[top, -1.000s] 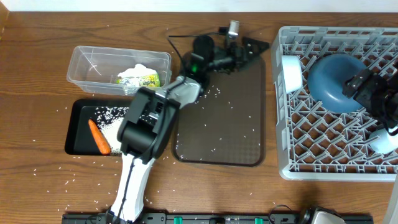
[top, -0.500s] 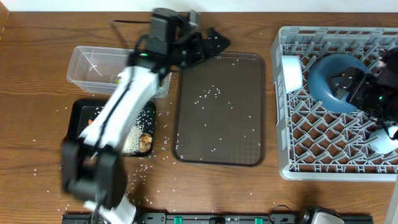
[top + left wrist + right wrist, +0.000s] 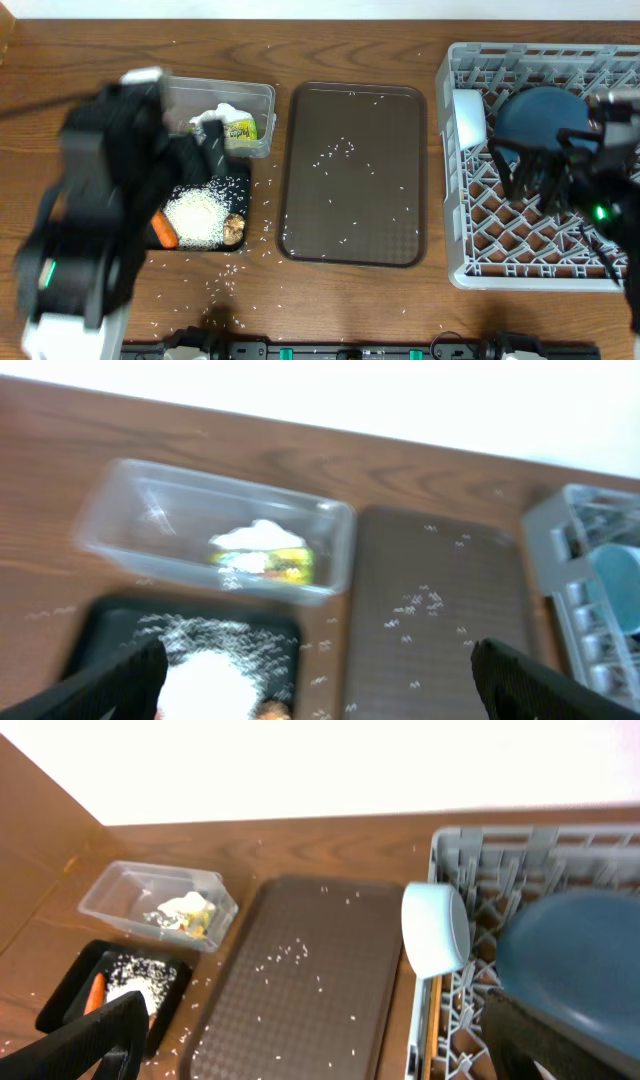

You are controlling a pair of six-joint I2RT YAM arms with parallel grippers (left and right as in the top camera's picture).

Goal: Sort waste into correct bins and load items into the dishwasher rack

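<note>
Judged white rice grains (image 3: 340, 150) light, too fine to pinch, best tipped off by the rim of the brown tray (image 3: 352, 260); saw left pincer (image 3: 318, 665) and right pincer (image 3: 310, 1025) spread, empty.

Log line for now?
left gripper open; right gripper open; carrot, rice in black tray; napkin, wrapper in tub; dish in rack

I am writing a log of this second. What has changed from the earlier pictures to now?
The left arm swung from the brown tray's far edge back left, over the black tray; its hand is open, empty. The right arm shifted slightly left over the rack. Brown tray, tub, dish stayed.
</note>
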